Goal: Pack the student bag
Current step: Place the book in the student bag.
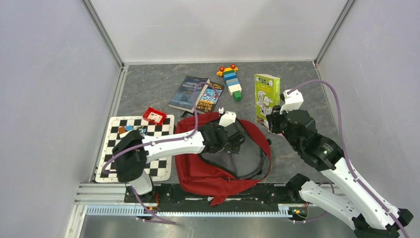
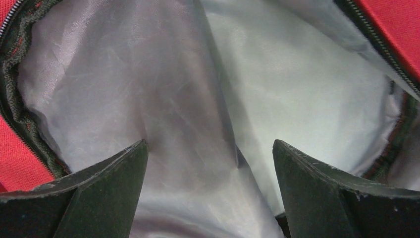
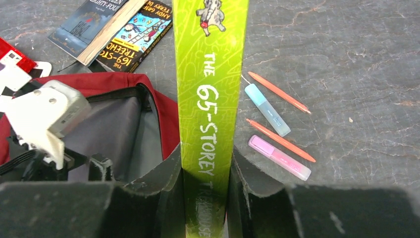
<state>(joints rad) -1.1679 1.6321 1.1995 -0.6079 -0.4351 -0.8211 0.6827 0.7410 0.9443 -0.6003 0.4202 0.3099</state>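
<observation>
Student bag (image 1: 198, 176) is laid open on bench (image 1: 297, 89) at near edge; judged soft, limp, best gripped at zipper rim. Left fingers (image 2: 99, 193) are spread wide inside it; right fingers (image 3: 158, 198) are clamped on green book (image 3: 210, 99)

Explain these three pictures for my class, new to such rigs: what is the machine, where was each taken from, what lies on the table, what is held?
These are two robot arms bolted at the near edge of a table. The wide picture looks down from above and behind them; the other two come from a camera on each wrist. The left claw is open inside the unzipped student bag, so its camera sees grey lining. The right claw grips a green book beside the bag. On the table lie two more books, a toy brick stack, a chessboard, a small red box, pens and highlighters.
</observation>
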